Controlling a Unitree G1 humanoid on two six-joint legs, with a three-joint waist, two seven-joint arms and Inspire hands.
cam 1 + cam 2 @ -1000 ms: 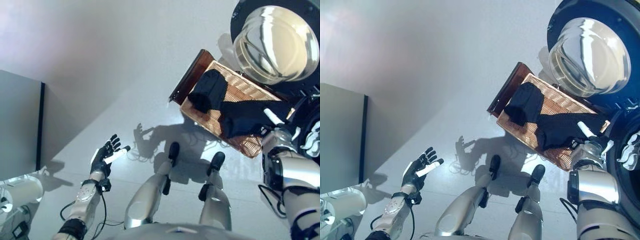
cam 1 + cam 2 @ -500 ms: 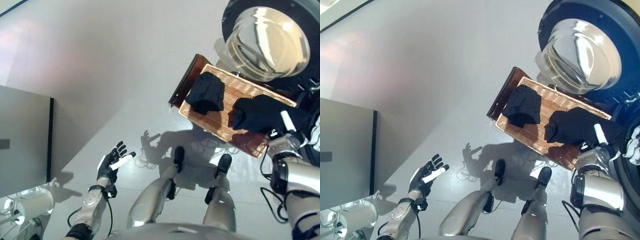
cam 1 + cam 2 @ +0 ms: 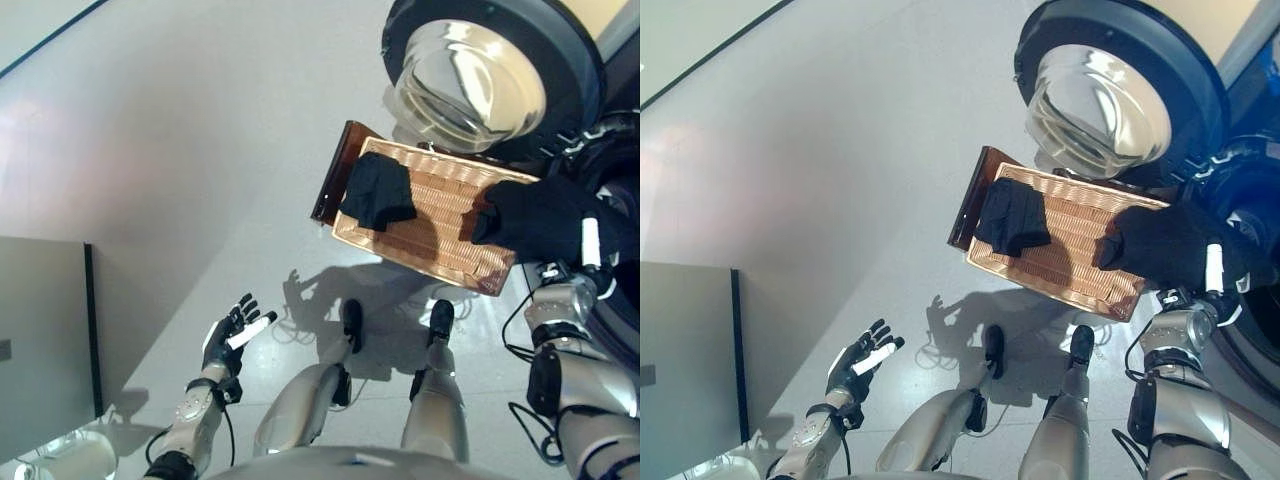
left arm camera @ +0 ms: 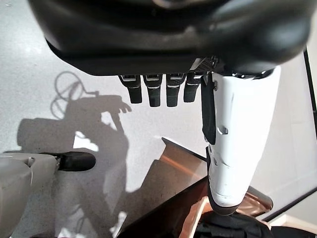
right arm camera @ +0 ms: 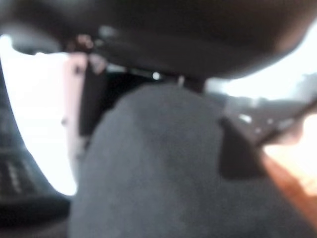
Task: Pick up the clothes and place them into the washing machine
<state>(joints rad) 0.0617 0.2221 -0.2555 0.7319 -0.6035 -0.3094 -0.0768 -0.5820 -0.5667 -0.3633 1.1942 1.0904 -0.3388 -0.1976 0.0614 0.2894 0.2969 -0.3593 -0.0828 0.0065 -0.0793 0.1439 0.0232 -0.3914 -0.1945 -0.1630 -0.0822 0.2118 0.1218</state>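
A woven brown basket [image 3: 437, 218] rests on a dark brown wooden stand below the washing machine's round glass door [image 3: 466, 84]. One black garment [image 3: 376, 192] lies in the basket's left end. A second black garment [image 3: 540, 214] hangs bunched above the basket's right end, with my right hand [image 3: 588, 244] shut on it, its white thumb lying over the cloth. In the right wrist view dark cloth [image 5: 148, 168] fills the space in front of the hand. My left hand [image 3: 229, 340] is held open over the floor at the lower left, fingers [image 4: 151, 91] straight, holding nothing.
The washing machine's dark drum opening [image 3: 1250, 200] is at the far right, just beyond the held garment. A grey cabinet [image 3: 40, 340] stands at the left edge. Pale floor [image 3: 200, 150] stretches left of the basket.
My right hand has lifted the second black garment off the basket and carried it right, toward the machine. The camera has shifted. My left hand stays open.
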